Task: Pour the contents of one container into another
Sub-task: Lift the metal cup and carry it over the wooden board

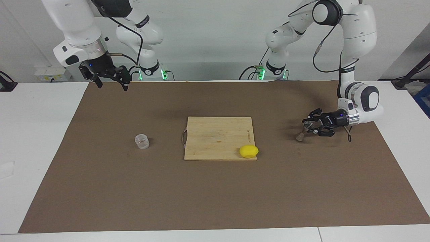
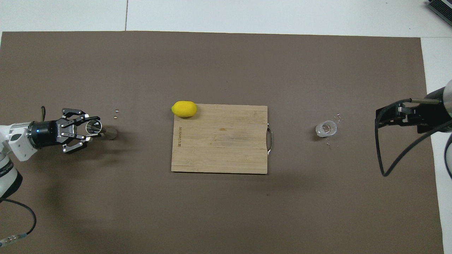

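From the facing view: left gripper [image 1: 309, 127] sits low toward the left arm's end of the brown mat [image 1: 215, 201], wrist turned flat so the hand points sideways along the table; fingers pinched on the metal jigger [image 1: 303, 130] at its upper cone, jigger tilted, its foot at the mat or just off it, can't tell which; thing looks light, stiff, prob. slick where it's polished, so the narrow waist seems the safer hold; the glass tumbler [image 1: 142, 141] stands upright on the mat toward the right arm's end, beside the cutting board [image 1: 218, 137], well apart from the jigger; thin glass, fragile & slippery, best taken round the wall w/ a gentle squeeze; right gripper [image 1: 111, 78] waits high over the mat's edge by its base, fingers spread, holding nothing; lemon [image 1: 249, 151] on the board's corner.

Overhead view: left gripper [image 2: 86, 129] comes in horizontal, forearm near level; jigger [image 2: 99, 129] leans toward the wrist, open mouth visible; tumbler [image 2: 326, 128] by the board's [image 2: 219, 139] handle end; lemon [image 2: 184, 108] at the corner farther from the robots; right gripper's cabling shows, its tips don't.
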Controlling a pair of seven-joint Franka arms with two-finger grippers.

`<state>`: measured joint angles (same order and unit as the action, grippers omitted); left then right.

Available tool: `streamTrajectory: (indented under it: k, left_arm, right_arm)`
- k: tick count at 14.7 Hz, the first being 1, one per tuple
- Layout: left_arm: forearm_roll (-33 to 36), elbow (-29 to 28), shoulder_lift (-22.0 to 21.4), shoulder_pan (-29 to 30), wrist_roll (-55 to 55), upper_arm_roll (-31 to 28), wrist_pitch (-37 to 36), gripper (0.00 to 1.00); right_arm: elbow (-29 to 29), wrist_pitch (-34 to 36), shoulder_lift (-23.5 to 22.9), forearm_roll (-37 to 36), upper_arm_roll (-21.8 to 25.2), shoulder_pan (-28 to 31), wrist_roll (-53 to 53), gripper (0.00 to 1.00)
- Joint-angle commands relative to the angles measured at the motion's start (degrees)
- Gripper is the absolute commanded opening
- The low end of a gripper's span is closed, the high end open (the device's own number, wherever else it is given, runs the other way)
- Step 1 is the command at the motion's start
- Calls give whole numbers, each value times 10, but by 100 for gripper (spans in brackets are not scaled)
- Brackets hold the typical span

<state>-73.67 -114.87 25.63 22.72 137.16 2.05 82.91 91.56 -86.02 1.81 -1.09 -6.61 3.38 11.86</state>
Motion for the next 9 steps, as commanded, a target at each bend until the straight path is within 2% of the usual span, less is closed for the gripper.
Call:
streamTrajectory:
  k: [1, 2, 6, 9]
  left_arm:
    - [-30, 3, 3, -49, -20, -6, 7, 17]
    - [-40, 3, 3, -58, -22, -6, 6, 14]
    - [-59, -1, 3, -101, -49, -5, 7, 16]
    - [-101, -13, 3, -144, -55, -5, 14, 16]
  right_arm:
    - [13, -7, 12, 13, -1, 6, 2, 100]
    - [13, -7, 12, 13, -1, 6, 2, 100]
    - [13, -7, 12, 13, -1, 6, 2, 100]
    - [13, -7, 12, 13, -1, 6, 2, 100]
